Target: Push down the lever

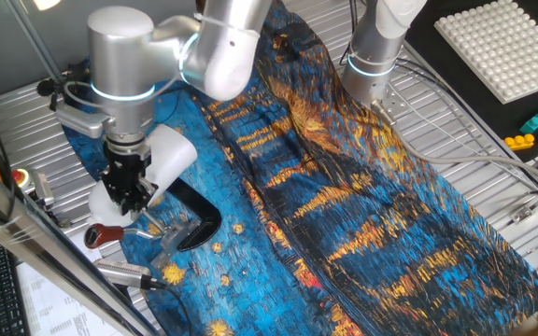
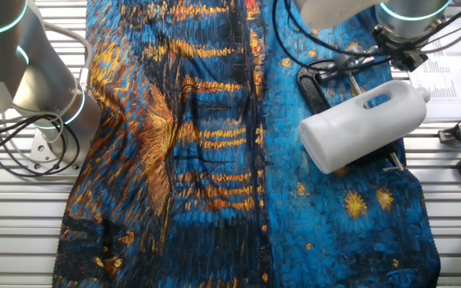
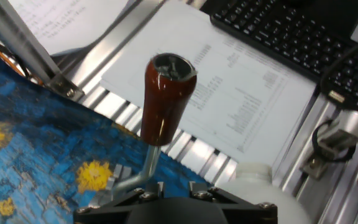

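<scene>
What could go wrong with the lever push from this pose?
1. The lever ends in a glossy, rounded knob, so the gripper, if pressing from above, could slide off it.
2. The lever's black base rests on wrinkled cloth; nothing visibly clamps it, so a push might tip or shift it.
3. The lever sits near the table edge, beside metal fixtures that the hand could strike.

Glossy reddish-brown knob on a silver lever [image 3: 166,99], white jug by a black base [image 1: 199,219], blue cloth [image 1: 362,205] with yellow-orange swirls and stars, black keyboard [image 3: 291,37] upper right
</scene>
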Controlling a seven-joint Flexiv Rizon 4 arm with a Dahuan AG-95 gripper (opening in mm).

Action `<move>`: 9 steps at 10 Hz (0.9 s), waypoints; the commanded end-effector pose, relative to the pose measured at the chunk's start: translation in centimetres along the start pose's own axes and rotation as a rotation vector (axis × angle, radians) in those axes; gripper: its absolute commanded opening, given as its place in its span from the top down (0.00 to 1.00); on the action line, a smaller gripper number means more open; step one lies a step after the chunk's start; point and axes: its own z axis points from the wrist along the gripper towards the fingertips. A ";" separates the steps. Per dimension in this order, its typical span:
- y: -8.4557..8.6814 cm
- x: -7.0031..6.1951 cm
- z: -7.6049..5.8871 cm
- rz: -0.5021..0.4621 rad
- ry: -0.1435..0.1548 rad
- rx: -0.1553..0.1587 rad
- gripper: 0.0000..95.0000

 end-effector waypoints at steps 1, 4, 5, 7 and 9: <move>0.3 0.4 -0.2 0.014 -0.003 0.008 0.80; 1.2 0.5 0.5 0.036 -0.025 0.002 0.60; 1.8 0.3 0.8 0.053 -0.032 0.001 0.60; 2.0 0.2 0.9 0.058 -0.036 0.000 0.60; 2.1 -0.1 0.8 0.059 -0.039 -0.002 0.60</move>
